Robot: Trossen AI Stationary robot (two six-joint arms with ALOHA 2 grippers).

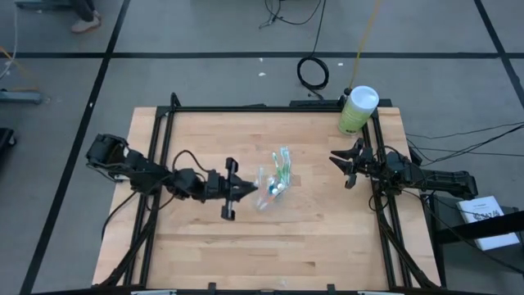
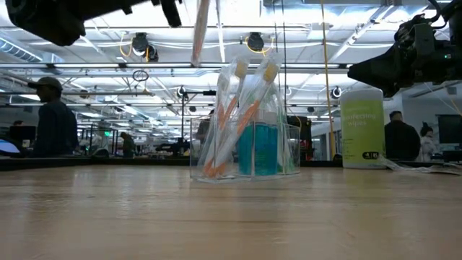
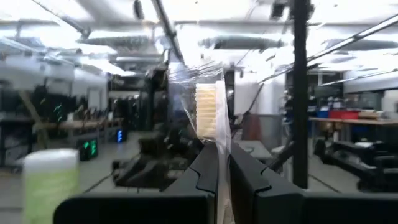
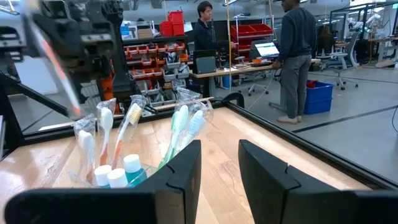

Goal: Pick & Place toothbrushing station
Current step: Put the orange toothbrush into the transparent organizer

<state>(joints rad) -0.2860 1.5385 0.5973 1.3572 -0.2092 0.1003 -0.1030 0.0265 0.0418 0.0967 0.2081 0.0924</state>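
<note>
The clear plastic holder [image 1: 274,184] stands on its base mid-table, with several wrapped toothbrushes and white-capped bottles of blue liquid in it; the low view shows the holder [image 2: 245,155] upright. My left gripper [image 1: 250,188] is just left of the holder, above table height, shut on a pink-white wrapped toothbrush [image 3: 206,112]. The lower end of that toothbrush [image 2: 200,32] hangs above the holder's left side. My right gripper [image 1: 344,168] waits at the table's right, open, with nothing between its fingers [image 4: 180,168]. My left gripper pinches the wrapped toothbrush between its two fingers, on the handle just below the bristle head [image 3: 221,155]. The fingers come about level from the table's left and lie across the brush. It stands near upright, head above the fingers, lifted clear of the table.
A pale-green canister with a white lid [image 1: 358,111] stands at the table's far right corner. A black frame [image 1: 262,108] runs round the table. People [image 4: 295,56] stand in the room beyond. Bare wood lies along the near side.
</note>
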